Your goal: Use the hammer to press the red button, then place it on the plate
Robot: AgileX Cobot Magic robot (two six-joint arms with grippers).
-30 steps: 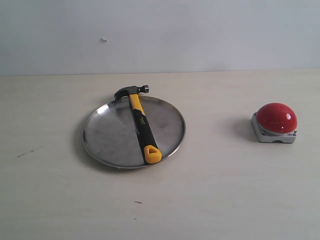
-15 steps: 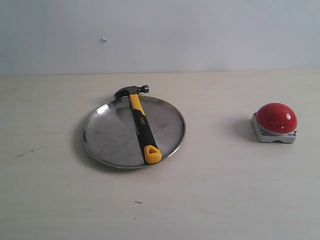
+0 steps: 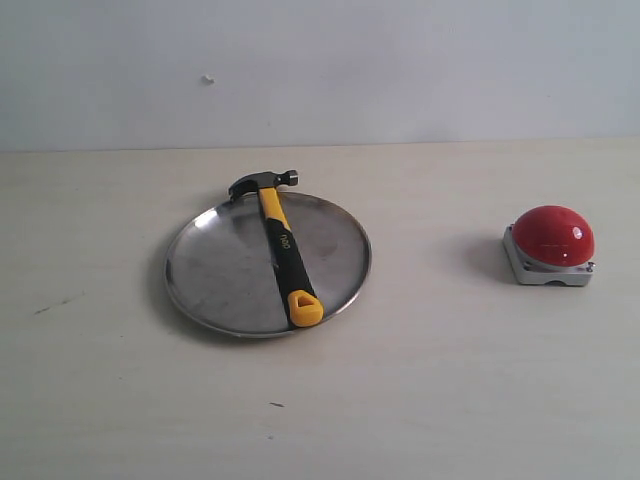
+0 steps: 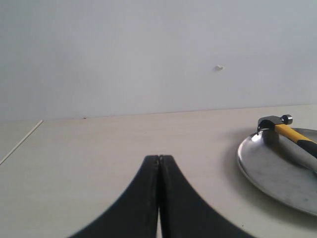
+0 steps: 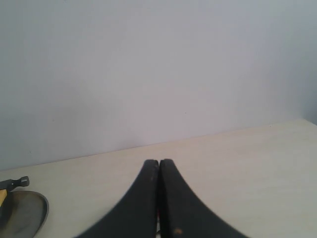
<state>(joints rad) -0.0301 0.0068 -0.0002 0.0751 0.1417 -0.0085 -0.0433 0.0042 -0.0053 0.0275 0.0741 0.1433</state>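
While parked with left pincer (image 4: 158, 158) and right pincer (image 5: 159, 162) pressed together: hammer (image 3: 283, 250) on plate (image 3: 215, 265), centre-left; if unstarted, grasp handle next.

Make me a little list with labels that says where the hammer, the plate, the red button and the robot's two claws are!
hammer: lying across the plate, dark head at the far rim, yellow handle end at the near rim
plate: flat on the table, under the hammer
red button: on the table, right of the plate, apart from it
left gripper: shut, holding nothing
right gripper: shut, holding nothing
touching the hammer: neither gripper
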